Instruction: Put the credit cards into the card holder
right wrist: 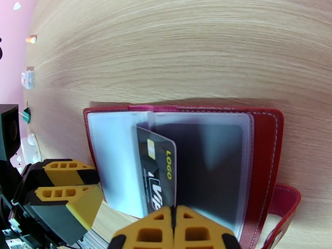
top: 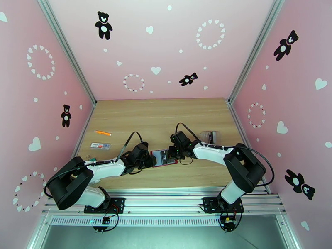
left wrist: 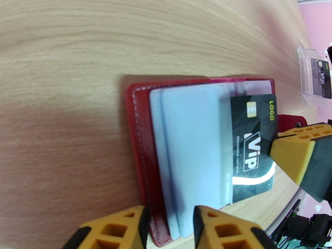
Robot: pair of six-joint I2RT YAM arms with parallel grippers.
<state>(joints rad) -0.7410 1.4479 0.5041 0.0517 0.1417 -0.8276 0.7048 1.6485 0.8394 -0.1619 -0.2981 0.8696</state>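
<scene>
Pink walls printed with black teddy bears and white hearts close in a pale wooden bench (top: 166, 117). The card holder (top: 163, 157) lies open near the bench's front edge, dark-red cover down and its grey see-through sleeves (right wrist: 120, 154) facing up. Its snap tab (right wrist: 286, 204) sticks out, curled up off the wood, at the side of the right arm.

The left claw (left wrist: 168, 229) reaches the card holder from the left arm's side. It is set narrow, with the edge of the red cover and the sleeves caught between its yellow fingers (left wrist: 224, 231).

The right claw (right wrist: 174, 227) comes in from the opposite side. It is pinched tight on one of the credit cards (right wrist: 159, 175), a black one with a chip, a yellow "LOGO" and white "VIP" lettering. This card stands tilted over the open sleeves, its far end down against them. Whether that end is already inside a pocket cannot be told.

Beyond the card holder, on the right arm's side, a clear plastic case (top: 208, 137) rests on the wood with a dark card inside. Well off to the left of the card holder lie a white-and-red strip (top: 100, 145) and, further back, an orange pen (top: 102, 133).
</scene>
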